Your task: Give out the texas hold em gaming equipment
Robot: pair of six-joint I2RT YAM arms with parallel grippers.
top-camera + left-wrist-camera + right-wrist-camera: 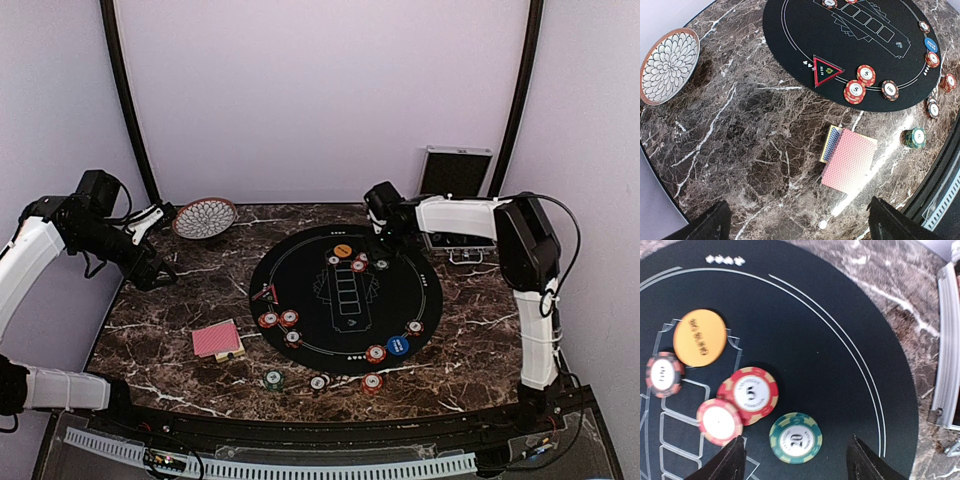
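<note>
Poker chips (376, 353) on black mat (400, 290)

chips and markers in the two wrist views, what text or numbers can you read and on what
"5" on the red chip, right wrist view.
"20" on the green chip beside it.
"5" on two red chips, left wrist view.
"100" on the dark chip next to them.
Orange disc, blue chip, red triangle: print too blurred to read.

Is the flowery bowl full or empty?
Empty. The round white bowl with the dark petal pattern shows its whole inside, with nothing lying in it.
</note>
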